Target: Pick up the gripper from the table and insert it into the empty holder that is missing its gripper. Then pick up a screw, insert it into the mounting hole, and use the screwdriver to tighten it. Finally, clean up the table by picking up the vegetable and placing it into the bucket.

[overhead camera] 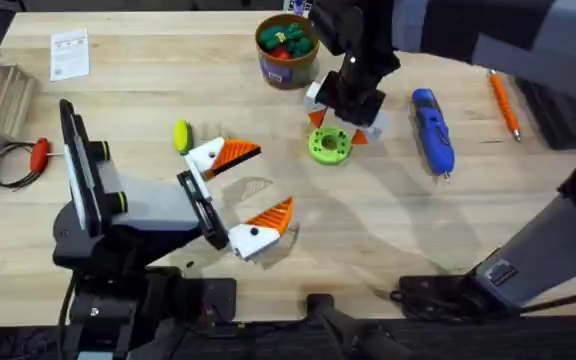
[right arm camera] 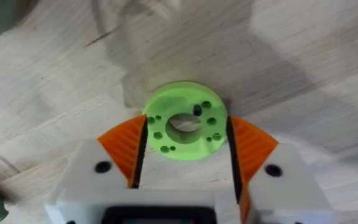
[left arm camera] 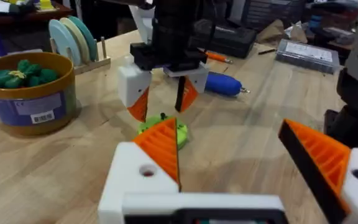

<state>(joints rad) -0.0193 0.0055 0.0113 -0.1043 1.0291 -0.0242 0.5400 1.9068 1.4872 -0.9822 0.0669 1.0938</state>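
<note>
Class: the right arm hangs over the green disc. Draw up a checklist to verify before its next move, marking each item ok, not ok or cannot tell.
1. Right gripper open: ok.
2. Green disc centred between its fingers: ok.
3. Fingers down at the disc's level: cannot tell.
4. Screw seated in a disc hole: cannot tell; one dark spot shows in a hole.
5. Blue screwdriver lying free on the table beside the disc: ok.
6. Left gripper open and apart from the disc: ok.
</note>
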